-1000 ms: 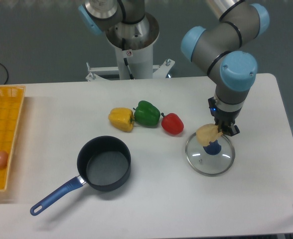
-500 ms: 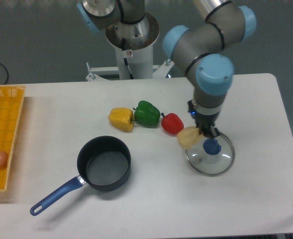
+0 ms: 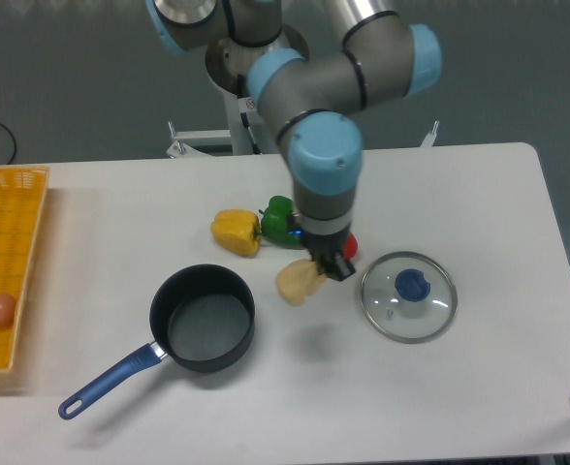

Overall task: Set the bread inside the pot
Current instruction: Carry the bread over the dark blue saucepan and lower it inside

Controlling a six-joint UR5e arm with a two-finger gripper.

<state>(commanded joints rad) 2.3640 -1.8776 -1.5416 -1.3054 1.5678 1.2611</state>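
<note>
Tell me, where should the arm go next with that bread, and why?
Probably a bit further toward the pot. The tool holds the bread in the air just beside the pot's rim, not yet over its empty inside.

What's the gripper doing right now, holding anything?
Gripper: closed on the bread, carried above the table, to the right of the pot.

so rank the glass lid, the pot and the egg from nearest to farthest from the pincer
1. Glass lid, just to the image right of the pincer, which holds the bread.
2. Pot, lower left.
3. Egg, far left in the yellow tray.
</note>
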